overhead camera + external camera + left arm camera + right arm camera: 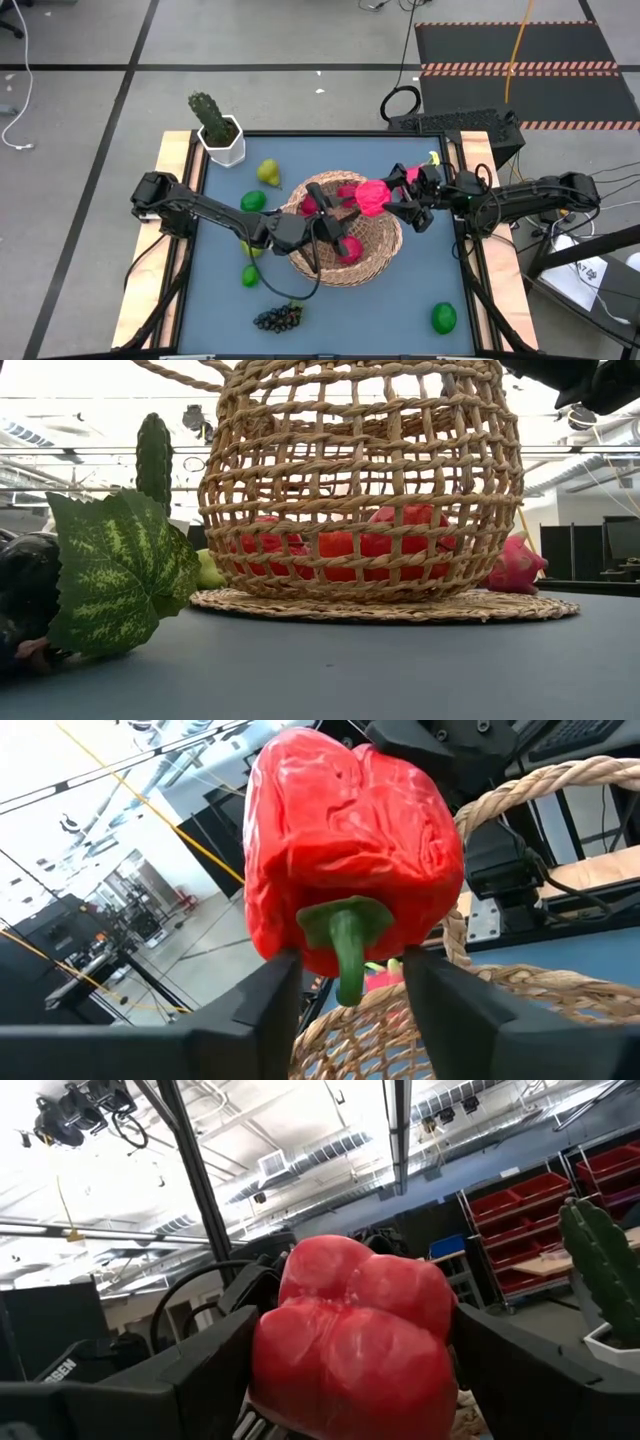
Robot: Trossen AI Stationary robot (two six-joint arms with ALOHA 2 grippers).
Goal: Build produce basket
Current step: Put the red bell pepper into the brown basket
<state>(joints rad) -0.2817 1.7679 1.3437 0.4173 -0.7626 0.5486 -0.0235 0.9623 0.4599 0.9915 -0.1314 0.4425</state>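
The tan woven basket stands mid-table on its flat woven base, with red fruits inside. A red bell pepper with a green stem hangs over the basket's far right rim, between my two grippers. My right gripper is shut on it from the right. My left gripper reaches in from the left, its fingers apart on either side of the stem. A pink dragon fruit lies on the table behind the basket's right side. My right gripper pinches the pepper's lobed bottom end between its two fingers, coming level from the table's right. The pepper is lifted clear above the basket rim, its stem end toward the left arm. My left gripper has its fingertips at the pepper's stem end; I cannot tell whether they touch it.
A potted cactus stands at the far left corner. A pear and limes lie left of the basket. Another lime lies near right. A dark grape bunch with a leaf lies near the front edge.
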